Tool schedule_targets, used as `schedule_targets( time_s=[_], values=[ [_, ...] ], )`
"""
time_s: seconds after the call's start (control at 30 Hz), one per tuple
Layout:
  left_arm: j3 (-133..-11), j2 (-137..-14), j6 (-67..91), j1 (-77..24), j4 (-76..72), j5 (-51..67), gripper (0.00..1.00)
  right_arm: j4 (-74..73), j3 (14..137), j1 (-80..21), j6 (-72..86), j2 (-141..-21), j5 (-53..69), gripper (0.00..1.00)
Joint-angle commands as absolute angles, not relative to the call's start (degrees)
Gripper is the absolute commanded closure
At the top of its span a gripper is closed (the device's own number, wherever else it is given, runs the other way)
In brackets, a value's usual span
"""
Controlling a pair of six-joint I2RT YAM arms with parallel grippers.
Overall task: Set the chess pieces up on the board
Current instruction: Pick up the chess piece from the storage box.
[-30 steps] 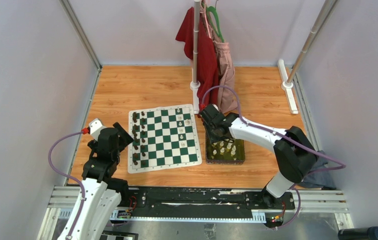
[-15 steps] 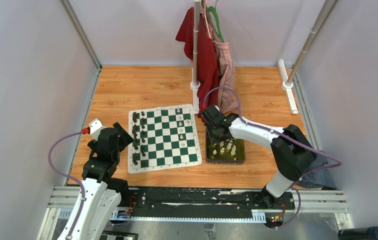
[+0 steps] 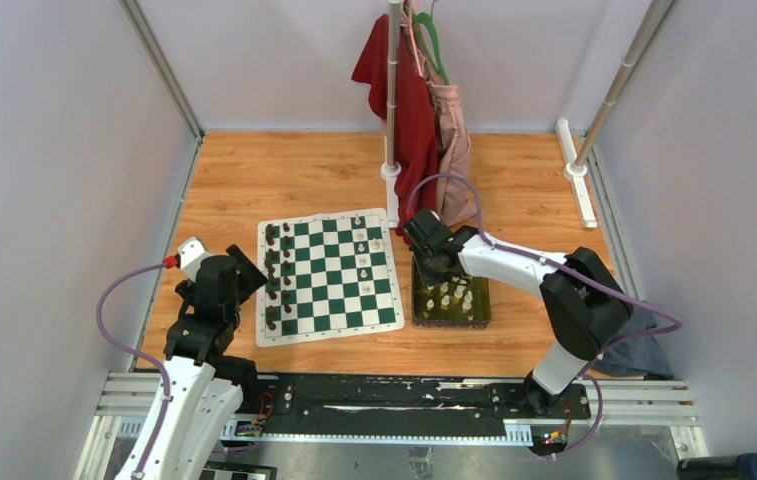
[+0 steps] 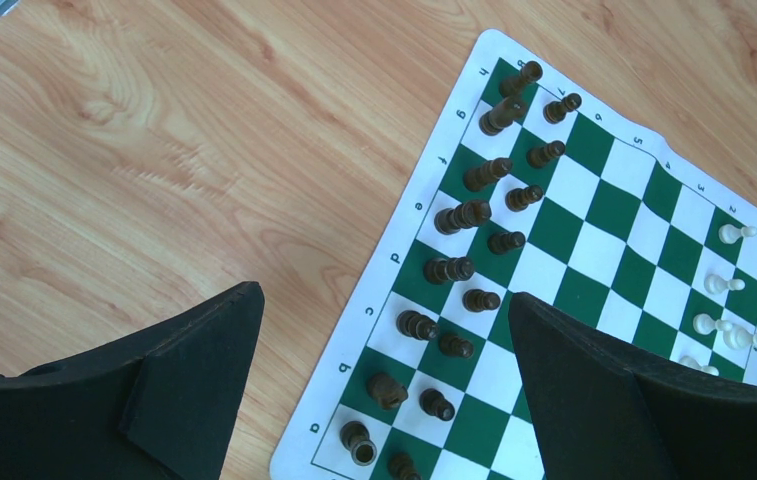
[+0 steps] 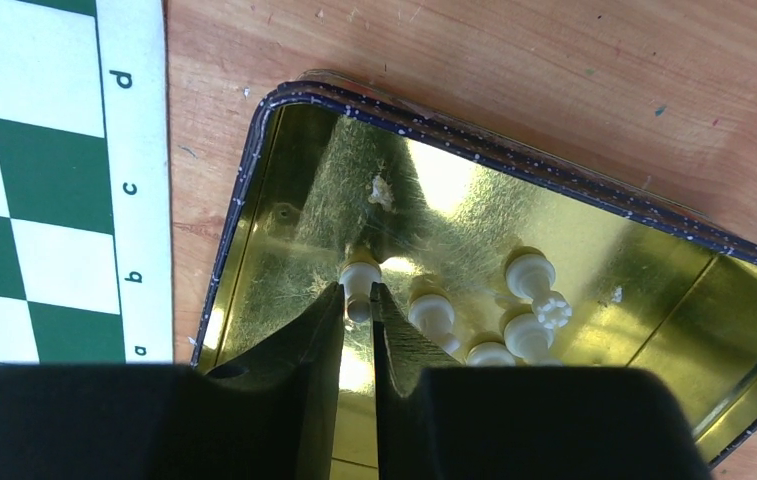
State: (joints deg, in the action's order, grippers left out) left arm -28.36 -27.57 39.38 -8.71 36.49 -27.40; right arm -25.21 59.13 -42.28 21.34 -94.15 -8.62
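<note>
Black fingers of your left gripper [image 4: 382,295] stand wide apart and hold nothing. It hovers just off the left edge of the board [image 4: 594,230], over the wooden table [image 4: 154,150]. Dark chessmen [image 4: 464,215] fill the two columns on that side. White border letters there read a, b, c, d, e, f, g, h.

Your right gripper [image 5: 357,292] is down inside the tray [image 5: 294,230], which has a gold inside and a dark blue rim and sits just right of the board. Its fingers are nearly together and pinch a cream pawn [image 5: 359,272] by the neck. You can't tell whether the base is off the tray floor. Loose cream chessmen [image 5: 529,300] lie just right of it in the tray. Board border beside the tray reads d, c, b, a. No brand on the tray is legible.

Placed cream pieces [image 3: 362,245] stand on the board's right columns, toward the far end.

At the far side, a red cloth [image 3: 409,100] and a pink garment [image 3: 451,130] hang at a pole [image 3: 392,90].
</note>
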Motion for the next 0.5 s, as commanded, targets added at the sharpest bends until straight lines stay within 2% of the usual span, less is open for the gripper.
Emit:
schedule_targets(
  time_s=[0.0, 0.23, 0.47],
  values=[
    [-28.1, -27.1, 39.3, -8.5, 36.6, -28.7, 0.0, -25.5, 57.9, -41.5, 20.9, -95.3, -8.0, 0.8],
    [-28.1, -27.1, 39.4, -8.5, 36.6, -28.6, 0.0, -25.6, 57.7, -41.4, 20.9, -95.3, -7.9, 0.81],
    [-28.1, -27.0, 39.4, -8.5, 36.6, -28.5, 0.0, -25.8, 57.8, -41.4, 20.8, -95.1, -7.8, 0.96]
  ],
)
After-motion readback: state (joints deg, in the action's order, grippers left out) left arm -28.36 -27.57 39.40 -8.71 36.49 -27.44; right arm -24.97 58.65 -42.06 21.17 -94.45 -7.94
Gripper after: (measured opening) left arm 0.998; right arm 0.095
